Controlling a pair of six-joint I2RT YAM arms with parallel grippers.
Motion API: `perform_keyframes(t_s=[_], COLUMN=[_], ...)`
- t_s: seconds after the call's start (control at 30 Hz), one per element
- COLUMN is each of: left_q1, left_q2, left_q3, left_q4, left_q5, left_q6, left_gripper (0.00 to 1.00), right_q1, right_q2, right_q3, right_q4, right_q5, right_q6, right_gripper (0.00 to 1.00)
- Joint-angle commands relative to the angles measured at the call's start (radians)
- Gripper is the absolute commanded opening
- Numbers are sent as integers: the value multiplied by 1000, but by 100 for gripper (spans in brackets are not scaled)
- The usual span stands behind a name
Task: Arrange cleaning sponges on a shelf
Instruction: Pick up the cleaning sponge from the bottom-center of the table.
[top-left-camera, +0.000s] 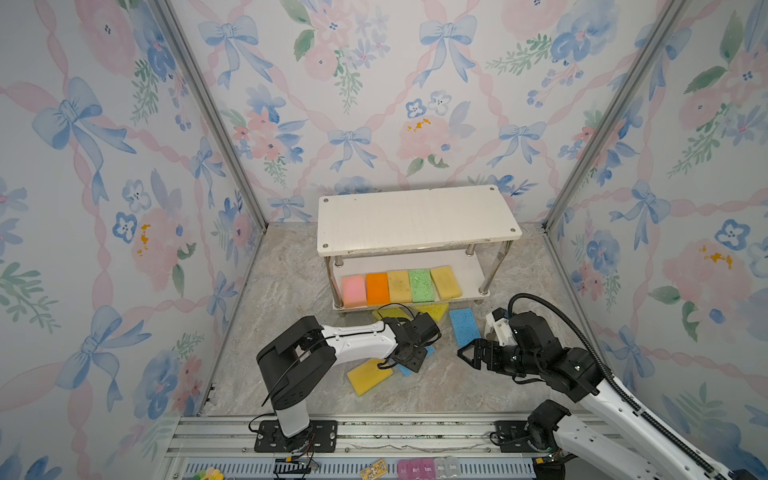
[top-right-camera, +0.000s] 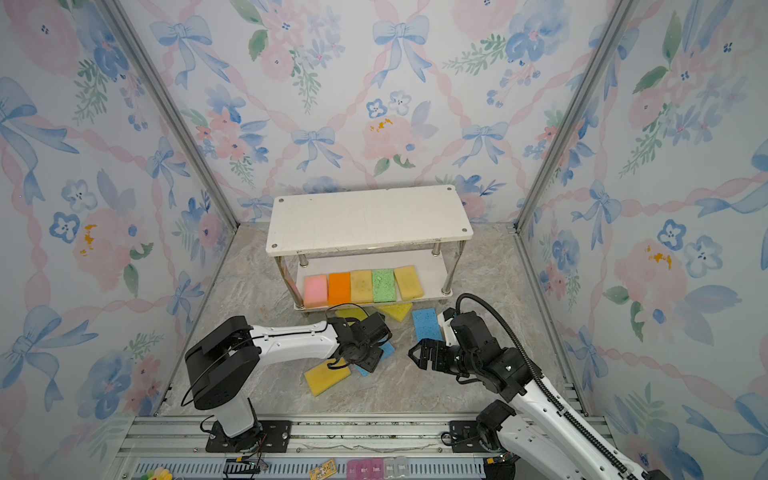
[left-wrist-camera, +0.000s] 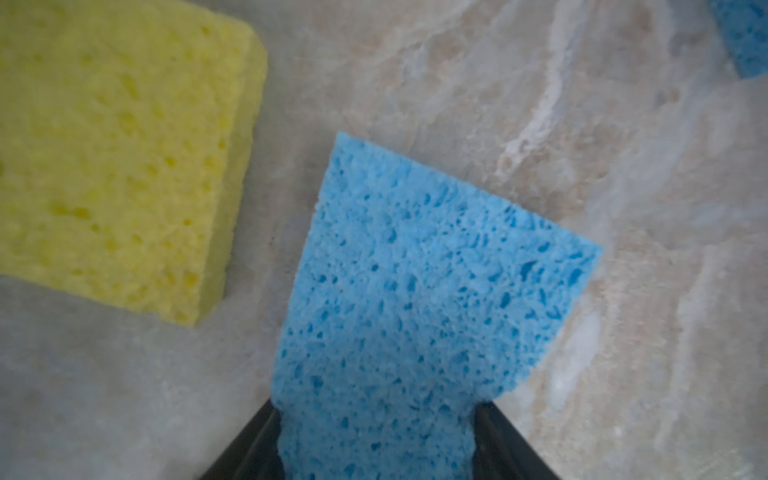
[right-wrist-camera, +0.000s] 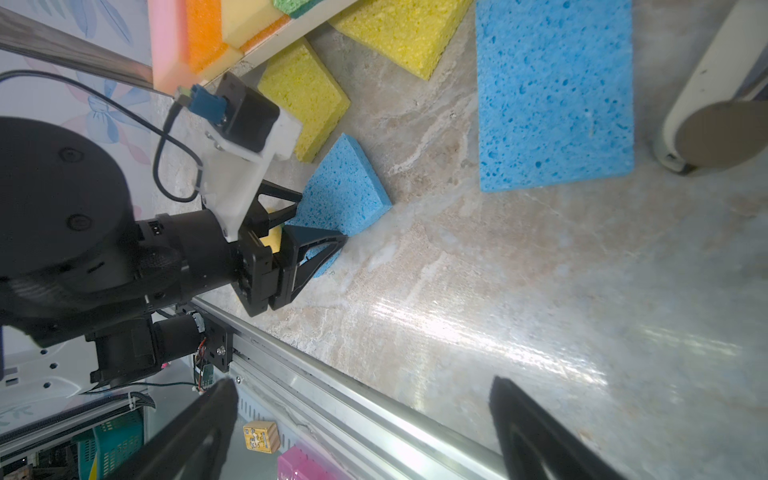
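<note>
The shelf (top-left-camera: 415, 220) stands at the back wall: two white rectangular boards on shiny metal legs, with a round screw head at each corner of the top board. On the lower board five flat foam slabs lie side by side in a row. From the left they are a pink sponge (top-left-camera: 353, 290), an orange sponge (top-left-camera: 377, 288), a mustard sponge (top-left-camera: 399, 286), a green sponge (top-left-camera: 421, 285) with coarse pores, and a second mustard sponge (top-left-camera: 445, 282) turned slightly askew.

Four others lie on the glossy, marble-veined floor (top-left-camera: 436, 395). A bright yellow sponge (right-wrist-camera: 399, 33) and a second bright yellow sponge (right-wrist-camera: 303, 95), both pitted, poke out from under the shelf's front edge. A large blue sponge (top-left-camera: 464, 326) lies flat near the shelf's right front leg. A deep yellow sponge (top-left-camera: 369, 376) sits nearer the front rail, partly under the left arm.

The left gripper (left-wrist-camera: 376, 444) has its black fingers pressed against two opposite sides of a small blue sponge (left-wrist-camera: 415, 291). The sponge's holey body narrows where they pinch it. I can't tell whether it is clear of the floor.

The right gripper (top-left-camera: 468, 354) hangs low beside the large blue sponge, its jaws spread wide over the stone-patterned surface.
</note>
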Motion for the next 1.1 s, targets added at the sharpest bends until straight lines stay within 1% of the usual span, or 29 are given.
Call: perform_keyframes(t_s=[0.0, 0.1, 0.2, 0.3, 0.37, 0.4, 0.47, 0.53, 0.6, 0.73, 0.83, 0.97, 1.07], left_q1=[-8, -6, 0, 7, 5, 2, -10, -22, -29, -45, -51, -66, -74], left_q2=[-106, -168, -232, -298, -346, -381, -446, -507, -548, -590, -593, -579, -582], left_q3=[-3, -11, -43, -122, -208, -259, -385, -484, -525, -549, -558, -550, -543], left_q4=[-6, 1, 19, 117, 251, 336, 497, 626, 670, 683, 705, 708, 708], left_q5=[59, 93, 91, 103, 121, 113, 75, 6, -58, -156, -180, -189, -195], left_q6=[-49, -109, -244, -451, -613, -715, -908, -1087, -1188, -1328, -1394, -1433, -1429], left_gripper=[64, 64, 65, 68, 69, 68, 68, 68, 67, 68, 70, 70, 70], right_q1=[-20, -22, -18, 12, 45, 68, 114, 163, 200, 280, 323, 371, 387], right_q2=[5, 16, 31, 32, 30, 31, 34, 43, 65, 135, 187, 256, 311], right_q3=[15, 29, 47, 50, 41, 34, 21, 3, -5, 25, 50, 102, 138], right_q4=[-41, -45, -33, -9, 17, 33, 69, 111, 150, 168, 194, 239, 274], right_q5=[-19, -28, -40, -16, 10, 27, 59, 82, 91, 118, 136, 173, 181], right_q6=[-18, -21, -17, 5, 23, 31, 49, 67, 77, 52, 30, 10, -6], right_gripper=[98, 98, 98, 100, 98, 96, 95, 94, 91, 86, 86, 84, 82])
